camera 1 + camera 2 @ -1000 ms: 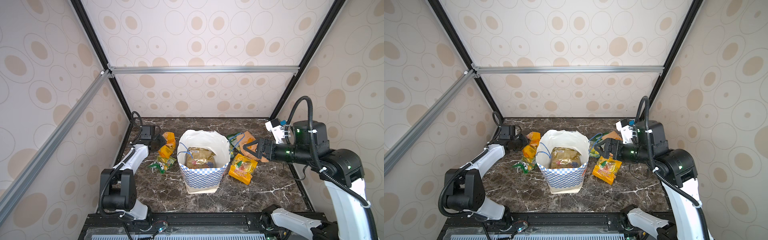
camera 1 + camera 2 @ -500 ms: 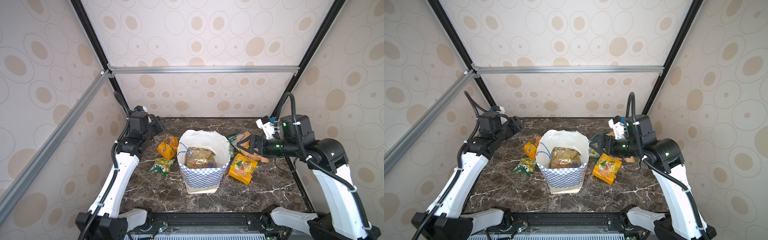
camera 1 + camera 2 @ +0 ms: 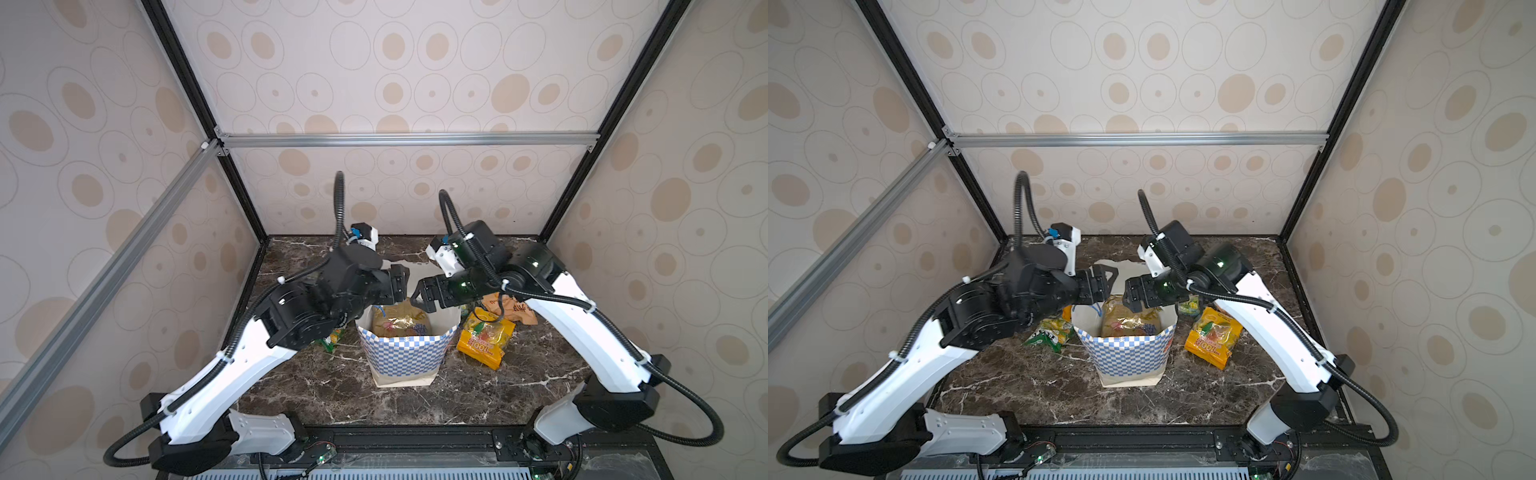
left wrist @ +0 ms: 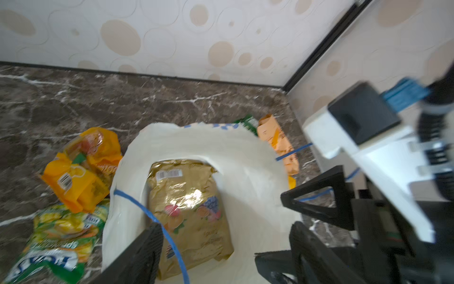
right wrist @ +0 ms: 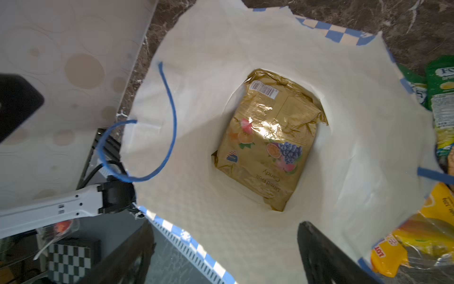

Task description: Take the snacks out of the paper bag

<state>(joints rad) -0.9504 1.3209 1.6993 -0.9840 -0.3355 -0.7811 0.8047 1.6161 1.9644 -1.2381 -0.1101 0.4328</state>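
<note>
The paper bag (image 3: 401, 359) is seen upright at the centre of the marble table (image 3: 332, 390) in both top views, its mouth open. One large golden packet (image 5: 267, 140) is seen lying on the white bottom inside it. The left gripper (image 3: 400, 283) and the right gripper (image 3: 424, 298) are held above the bag's mouth, facing each other, close but apart.

In the left wrist view, the left fingers (image 4: 145, 255) are spread wide with nothing pinched between them. In the right wrist view, the right fingers (image 5: 324, 258) are likewise spread wide and nothing is gripped.

Outside the bag, a yellow-orange gummy bag (image 3: 484, 343) is seen just right of it, with an orange-tan chips bag (image 3: 517, 309) above that in the frame. On the bag's left, a green packet (image 3: 1046, 334) and a second orange packet (image 4: 81, 169) are lying on the table.
</note>
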